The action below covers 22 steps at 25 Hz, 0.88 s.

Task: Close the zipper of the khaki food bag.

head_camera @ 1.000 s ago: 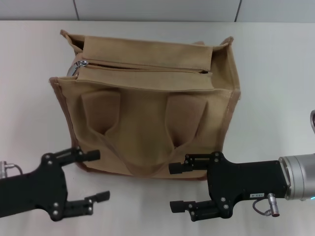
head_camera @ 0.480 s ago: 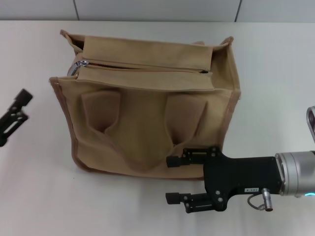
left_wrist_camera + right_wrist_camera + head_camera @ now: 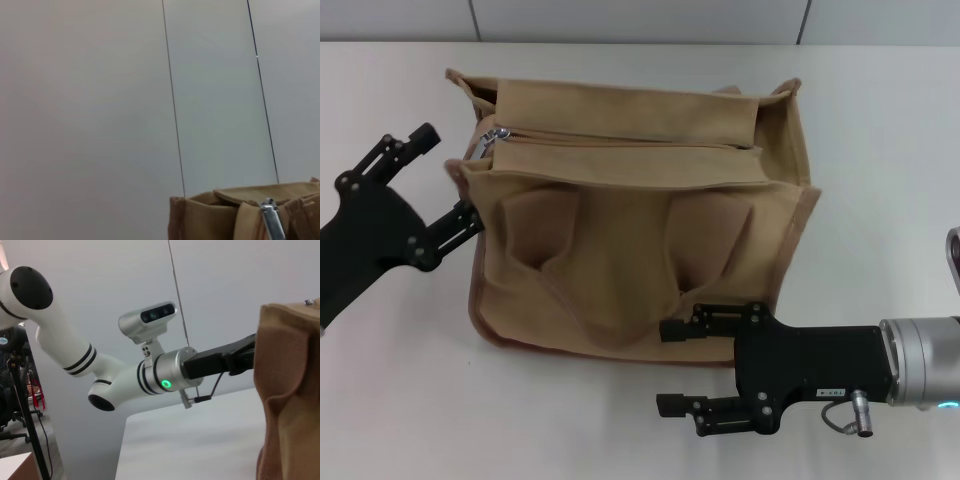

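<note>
The khaki food bag (image 3: 640, 240) stands upright in the middle of the white table. Its zipper (image 3: 620, 142) runs along the top, with the silver slider (image 3: 497, 134) at the left end. My left gripper (image 3: 447, 175) is open at the bag's left end, one finger beside the slider and the other finger against the bag's side. My right gripper (image 3: 665, 368) is open and empty, just in front of the bag's front bottom edge. The left wrist view shows the bag's top corner (image 3: 210, 220) and the silver pull tab (image 3: 272, 222). The right wrist view shows the bag's side (image 3: 290, 400).
A grey panelled wall (image 3: 640, 18) runs behind the white table (image 3: 880, 150). In the right wrist view my left arm (image 3: 160, 374) reaches in to the bag from the far side.
My left gripper has swung from the front left of the table up to the bag's left end. The bag has shifted slightly to the right. The right gripper has barely moved.
</note>
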{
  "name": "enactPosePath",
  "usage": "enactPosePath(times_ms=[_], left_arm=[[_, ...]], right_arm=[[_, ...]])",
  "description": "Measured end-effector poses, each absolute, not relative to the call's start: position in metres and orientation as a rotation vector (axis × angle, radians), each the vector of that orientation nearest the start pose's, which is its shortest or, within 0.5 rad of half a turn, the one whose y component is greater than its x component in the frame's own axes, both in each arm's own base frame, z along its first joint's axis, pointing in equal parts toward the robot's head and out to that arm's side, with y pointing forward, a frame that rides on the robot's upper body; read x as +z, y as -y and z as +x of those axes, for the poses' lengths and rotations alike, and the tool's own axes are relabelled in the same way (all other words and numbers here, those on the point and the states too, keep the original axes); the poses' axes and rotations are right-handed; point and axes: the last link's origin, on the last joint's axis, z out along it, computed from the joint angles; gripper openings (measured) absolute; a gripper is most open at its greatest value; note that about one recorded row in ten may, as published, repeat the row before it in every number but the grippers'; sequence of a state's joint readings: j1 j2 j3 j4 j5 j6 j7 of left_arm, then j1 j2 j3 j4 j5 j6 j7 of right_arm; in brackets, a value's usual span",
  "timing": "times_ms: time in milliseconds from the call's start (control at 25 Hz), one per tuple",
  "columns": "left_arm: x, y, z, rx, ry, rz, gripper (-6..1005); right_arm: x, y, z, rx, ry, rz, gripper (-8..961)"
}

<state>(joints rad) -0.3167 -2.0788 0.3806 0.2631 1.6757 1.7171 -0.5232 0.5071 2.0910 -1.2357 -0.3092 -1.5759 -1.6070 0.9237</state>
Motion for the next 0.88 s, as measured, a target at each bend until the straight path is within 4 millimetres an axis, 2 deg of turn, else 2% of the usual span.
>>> enactPosePath(times_ms=[160,400,880], left_arm=[[0.0059,-0.2582,-0.3098,-1.016,0.197,-2.076,781],[0.0086,-0.2587,-0.3068,-1.063,0.199,-1.939,778],[0.0087,-0.2555,-0.3045,-1.095,0.198,-1.92,773]], right_arm=[[-0.0848,-0.2538,0.241,0.989,-0.281,-2.99,736],[-0.0859,-0.2541,0.2416,0.994,-0.288,-2.975,736],[-0.0861,-0.2546,0.2411,0.995,-0.287,-2.974,736]])
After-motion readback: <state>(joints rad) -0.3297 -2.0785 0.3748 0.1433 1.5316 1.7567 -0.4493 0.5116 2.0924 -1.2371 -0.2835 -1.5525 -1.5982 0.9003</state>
